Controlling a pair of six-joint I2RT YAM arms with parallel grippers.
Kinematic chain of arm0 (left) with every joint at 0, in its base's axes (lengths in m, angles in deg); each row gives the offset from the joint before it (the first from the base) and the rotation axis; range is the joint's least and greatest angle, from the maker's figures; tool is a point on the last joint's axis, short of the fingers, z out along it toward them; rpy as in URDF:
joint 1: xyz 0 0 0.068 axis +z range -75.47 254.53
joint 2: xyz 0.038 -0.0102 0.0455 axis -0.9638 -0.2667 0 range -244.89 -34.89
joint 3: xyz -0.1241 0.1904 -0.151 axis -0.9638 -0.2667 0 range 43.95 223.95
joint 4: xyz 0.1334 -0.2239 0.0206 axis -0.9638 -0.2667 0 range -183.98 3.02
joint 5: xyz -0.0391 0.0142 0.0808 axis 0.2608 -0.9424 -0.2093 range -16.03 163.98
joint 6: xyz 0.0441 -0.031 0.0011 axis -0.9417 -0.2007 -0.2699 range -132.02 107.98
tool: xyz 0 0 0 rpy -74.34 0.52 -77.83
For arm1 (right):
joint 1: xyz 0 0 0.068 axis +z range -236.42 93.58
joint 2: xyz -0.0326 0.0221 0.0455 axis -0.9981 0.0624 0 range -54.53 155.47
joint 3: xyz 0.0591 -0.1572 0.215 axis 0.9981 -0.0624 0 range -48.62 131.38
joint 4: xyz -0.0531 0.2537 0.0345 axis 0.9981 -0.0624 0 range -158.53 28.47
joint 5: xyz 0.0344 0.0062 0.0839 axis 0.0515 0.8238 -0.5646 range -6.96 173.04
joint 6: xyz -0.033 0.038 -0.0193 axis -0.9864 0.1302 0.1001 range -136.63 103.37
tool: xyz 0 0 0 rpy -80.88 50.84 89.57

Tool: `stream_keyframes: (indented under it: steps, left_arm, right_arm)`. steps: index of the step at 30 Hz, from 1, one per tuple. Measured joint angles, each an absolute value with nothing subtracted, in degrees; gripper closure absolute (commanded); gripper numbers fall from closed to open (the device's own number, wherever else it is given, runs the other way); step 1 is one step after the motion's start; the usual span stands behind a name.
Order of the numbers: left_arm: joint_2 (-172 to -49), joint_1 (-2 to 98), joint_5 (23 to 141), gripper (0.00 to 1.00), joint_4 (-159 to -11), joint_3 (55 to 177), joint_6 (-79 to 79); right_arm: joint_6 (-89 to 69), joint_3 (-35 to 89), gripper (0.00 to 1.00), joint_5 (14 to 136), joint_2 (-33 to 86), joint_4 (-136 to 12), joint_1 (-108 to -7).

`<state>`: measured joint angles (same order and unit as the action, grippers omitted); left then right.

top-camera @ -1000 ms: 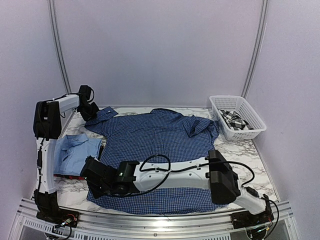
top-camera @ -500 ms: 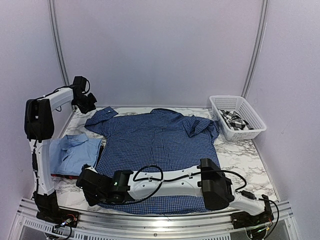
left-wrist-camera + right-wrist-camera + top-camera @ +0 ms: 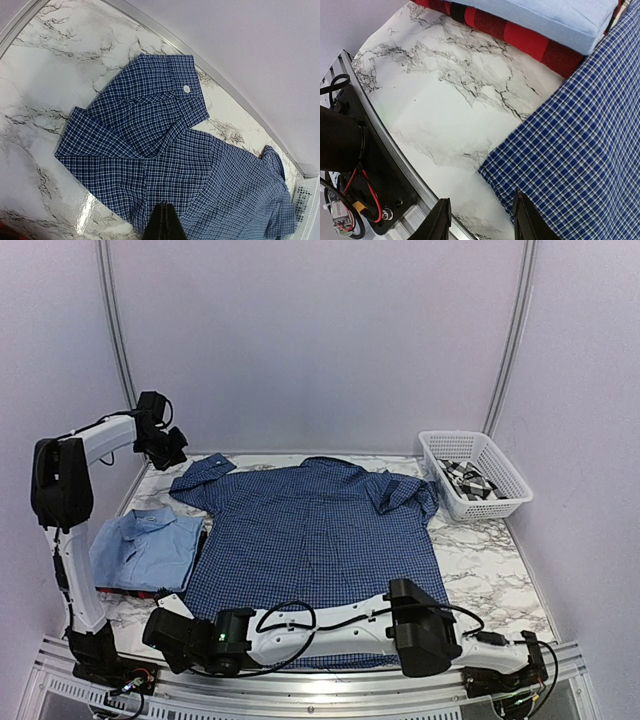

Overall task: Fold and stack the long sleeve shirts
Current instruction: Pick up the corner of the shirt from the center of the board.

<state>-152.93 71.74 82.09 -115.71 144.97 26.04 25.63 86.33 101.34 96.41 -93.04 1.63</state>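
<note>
Navy shirt (image 3: 315,540) lies flat on the counter (image 3: 480,560): light, limp cloth, best taken at the lower-left hem corner (image 3: 492,172). Right tool (image 3: 480,200) stands apart there; left tool (image 3: 161,212) appears together, empty.

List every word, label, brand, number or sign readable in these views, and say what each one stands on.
No text can be read in any view.
The navy shirt shows no printed tag or logo, and its cuff button is plain.
The basket shows no label.
The small pale tag on the wiring at the table edge is too small to read.
</note>
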Motion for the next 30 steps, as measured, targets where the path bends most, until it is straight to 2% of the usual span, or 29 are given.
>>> stream_keyframes:
  steps: [4, 8, 17, 26, 30]
  left_arm:
    - [-151.5, 71.7, 82.1, 1.00, -115.7, 144.5, 25.8]
    - [-150.8, 71.7, 82.1, 1.00, -115.7, 144.1, 25.2]
    - [-150.7, 71.7, 81.9, 1.00, -115.8, 143.7, 24.8]
    - [-150.7, 71.8, 81.4, 0.99, -115.9, 143.5, 24.4]
    - [-151.8, 71.7, 80.7, 0.82, -116.2, 144.0, 22.9]
  right_arm:
    - [25.6, 86.6, 0.63, 103.9, 97.9, -92.6, 2.1]
    - [25.2, 86.9, 0.69, 106.3, 99.5, -92.5, 2.2]
    - [25.4, 87.4, 1.00, 107.9, 100.0, -92.9, 2.2]
    - [25.4, 80.0, 1.00, 107.7, 95.3, -90.9, 1.4]
    - [25.4, 76.5, 1.00, 107.6, 91.1, -89.8, 1.0]
